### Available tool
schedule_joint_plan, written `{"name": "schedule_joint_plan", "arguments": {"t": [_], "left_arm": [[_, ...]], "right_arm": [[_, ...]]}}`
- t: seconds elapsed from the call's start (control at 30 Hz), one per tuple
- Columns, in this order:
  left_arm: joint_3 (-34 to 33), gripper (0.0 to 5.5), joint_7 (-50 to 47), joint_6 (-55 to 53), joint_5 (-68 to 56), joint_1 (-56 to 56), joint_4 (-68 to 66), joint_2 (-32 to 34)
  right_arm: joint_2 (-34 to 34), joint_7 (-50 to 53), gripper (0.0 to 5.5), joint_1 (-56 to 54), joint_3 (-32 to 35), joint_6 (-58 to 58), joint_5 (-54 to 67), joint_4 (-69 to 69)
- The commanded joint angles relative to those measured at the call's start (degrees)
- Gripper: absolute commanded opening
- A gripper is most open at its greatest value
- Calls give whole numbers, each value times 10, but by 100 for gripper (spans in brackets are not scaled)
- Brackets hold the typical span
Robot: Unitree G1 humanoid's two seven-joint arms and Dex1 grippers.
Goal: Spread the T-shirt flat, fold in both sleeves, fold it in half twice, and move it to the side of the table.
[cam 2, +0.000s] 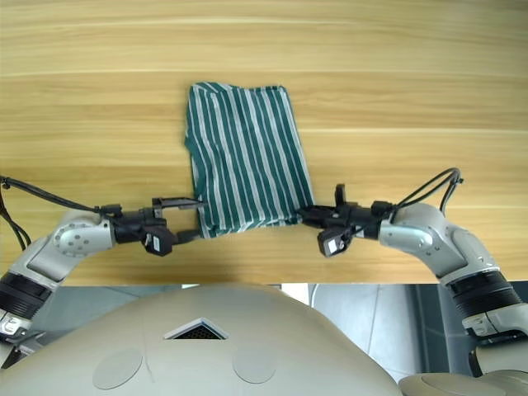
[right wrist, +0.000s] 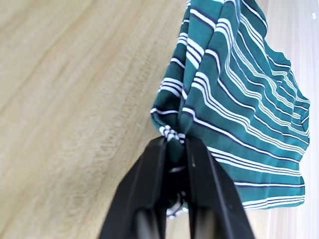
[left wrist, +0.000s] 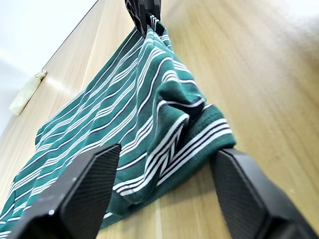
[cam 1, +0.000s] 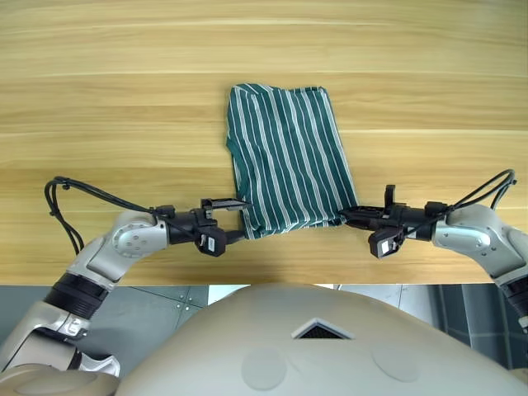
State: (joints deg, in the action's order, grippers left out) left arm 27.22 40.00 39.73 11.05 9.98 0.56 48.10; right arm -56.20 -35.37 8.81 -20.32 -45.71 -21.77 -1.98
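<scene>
Right end effector [right wrist: 174, 149]: fingers pressed together, pinching the T-shirt's near corner at 5 o'clock of the garment; that corner is bunched and raised slightly off the wood.
Left end effector [left wrist: 164, 191]: fingers [left wrist: 75, 199] spread wide, with the near corner at 7 o'clock of the garment lying between them, not clamped.
T-shirt [cam 1: 289, 157]: dark green with white stripes, folded into a narrow oblong. Long axis runs 12 to 6 o'clock. It lies mid-table, its near hem close to the 6 o'clock edge.
Table [cam 1: 99, 99]: light wood, grain running 9 to 3 o'clock.
</scene>
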Motion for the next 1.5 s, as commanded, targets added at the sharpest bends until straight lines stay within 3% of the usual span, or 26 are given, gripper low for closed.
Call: {"name": "schedule_joint_plan", "arguments": {"t": [0.03, 0.37, 0.77, 1.07, 1.5], "left_arm": [[29, 327, 33, -14, 33, 5, -23, -6], [57, 327, 32, 1, 54, -25, -61, -32], [20, 121, -3, 5, 42, -10, -71, -33], [-12, 11, -20, 15, 10, -11, -73, -43], [-26, 7, -7, -5, -63, 129, 19, -16]], "right_arm": [[0, -18, 13, 4, -10, 19, -30, -18], [10, -15, 3, 5, -16, 13, -27, -13], [14, -9, 3, -3, -14, 12, -33, -22], [30, -2, 2, -14, -12, -3, -7, -20], [10, -27, 2, 113, 20, 41, 126, 95]]}}
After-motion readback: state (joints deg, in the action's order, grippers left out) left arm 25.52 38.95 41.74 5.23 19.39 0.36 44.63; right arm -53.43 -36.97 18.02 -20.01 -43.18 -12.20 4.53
